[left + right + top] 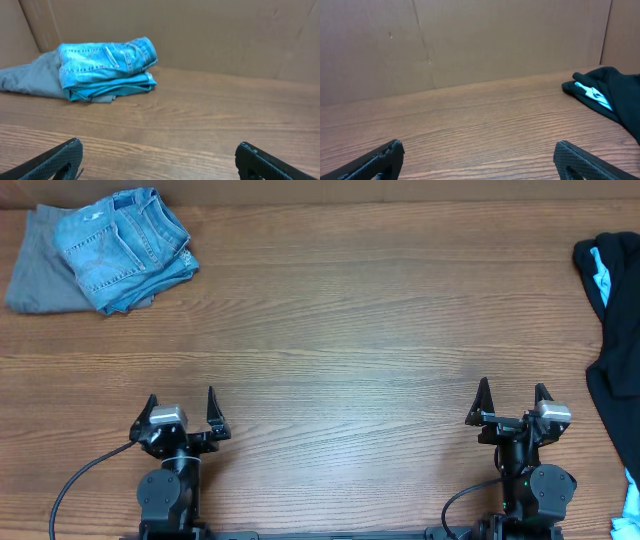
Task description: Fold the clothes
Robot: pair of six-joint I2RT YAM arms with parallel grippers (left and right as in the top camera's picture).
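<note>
The light blue jeans (pixel 125 245) lie folded in a compact bundle at the table's far left corner, a stitched back pocket facing up. In the left wrist view the jeans (pixel 107 67) sit well ahead and to the left. My left gripper (pixel 181 408) hovers near the front edge on the left side, open, nothing between its fingers (pixel 65 157). Near the front edge on the right, my right gripper (pixel 513 398) is open and empty too, its fingers (pixel 382 160) spread wide over bare wood. Both grippers are far from the jeans.
Grey trousers (pixel 35 265) lie under and to the left of the jeans. A black garment with bright blue trim (pixel 612 320) lies along the right edge, also seen as the black garment (pixel 607 92) ahead right. A brown wall backs the table.
</note>
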